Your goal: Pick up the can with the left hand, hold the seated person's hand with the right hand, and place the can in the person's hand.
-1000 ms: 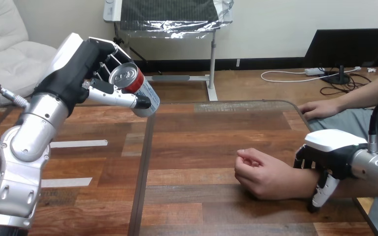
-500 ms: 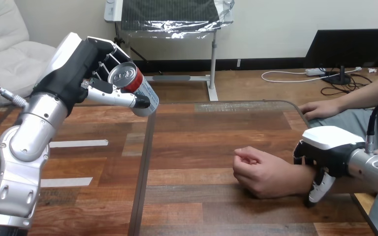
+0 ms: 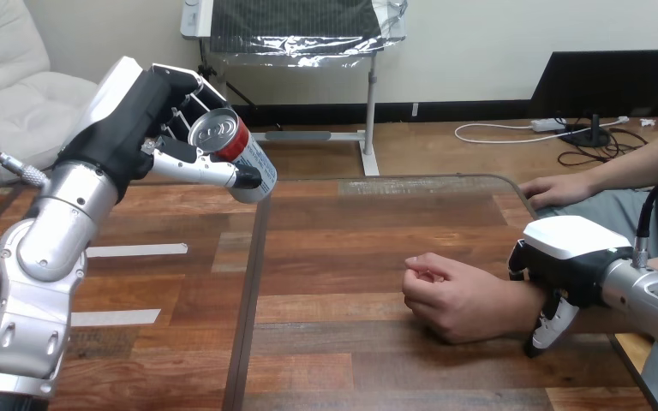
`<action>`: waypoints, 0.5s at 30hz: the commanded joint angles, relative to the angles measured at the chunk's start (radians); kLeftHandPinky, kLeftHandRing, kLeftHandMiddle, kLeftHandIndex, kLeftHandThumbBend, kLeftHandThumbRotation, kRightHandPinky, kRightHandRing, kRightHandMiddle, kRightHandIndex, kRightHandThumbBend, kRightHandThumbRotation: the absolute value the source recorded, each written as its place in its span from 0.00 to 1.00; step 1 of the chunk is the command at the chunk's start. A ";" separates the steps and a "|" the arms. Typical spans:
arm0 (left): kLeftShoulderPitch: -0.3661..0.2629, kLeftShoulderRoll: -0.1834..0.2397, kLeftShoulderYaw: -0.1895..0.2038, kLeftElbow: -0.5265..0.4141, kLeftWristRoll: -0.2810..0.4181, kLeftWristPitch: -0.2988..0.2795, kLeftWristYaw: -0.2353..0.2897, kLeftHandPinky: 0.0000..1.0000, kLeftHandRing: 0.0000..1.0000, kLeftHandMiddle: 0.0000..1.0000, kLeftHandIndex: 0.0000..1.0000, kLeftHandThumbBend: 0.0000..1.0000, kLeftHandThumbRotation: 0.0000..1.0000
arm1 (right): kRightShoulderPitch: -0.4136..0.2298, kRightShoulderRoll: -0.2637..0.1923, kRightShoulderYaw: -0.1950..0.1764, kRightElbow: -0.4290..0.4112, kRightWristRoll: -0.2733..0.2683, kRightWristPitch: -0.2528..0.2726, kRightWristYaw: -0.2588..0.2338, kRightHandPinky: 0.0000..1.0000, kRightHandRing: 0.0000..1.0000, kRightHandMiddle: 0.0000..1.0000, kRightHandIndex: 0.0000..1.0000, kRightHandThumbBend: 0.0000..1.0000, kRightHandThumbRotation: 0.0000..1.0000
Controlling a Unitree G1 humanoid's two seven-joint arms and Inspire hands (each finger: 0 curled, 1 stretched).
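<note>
Head view: the can (image 3: 238,154) is clear of the tabletop (image 3: 351,248), held in the air above its far edge, left of the middle. The left hand (image 3: 150,111) grips it with fingers curled behind it and the thumb laid across its front. It lies tilted, its top turned toward the camera, probably ready to be carried across to the person. The left forearm rises steeply from the near left corner, with the wrist bent toward the middle.

Near the right edge, the person's hand (image 3: 450,295) rests on the wood as a loose fist. It is well apart from the can, so it likely has to open first. The right hand (image 3: 565,257) sits over the wrist behind that fist. Its fingers curl down the far side and its thumb down the near side, clasping the wrist, apparently to steady it. The right arm comes in low from the right edge.
</note>
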 commanded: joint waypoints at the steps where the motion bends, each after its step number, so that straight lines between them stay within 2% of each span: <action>1: -0.050 0.002 0.012 -0.023 -0.002 -0.021 0.010 0.24 0.31 0.36 0.40 0.72 0.00 | 0.026 0.069 0.044 0.033 0.002 -0.008 0.003 0.11 0.17 0.25 0.33 0.79 0.10; 15: -0.053 -0.011 0.000 -0.018 0.008 -0.006 0.011 0.24 0.31 0.36 0.40 0.72 0.00 | 0.023 0.071 0.030 0.015 0.023 0.000 0.021 0.10 0.16 0.24 0.29 0.78 0.12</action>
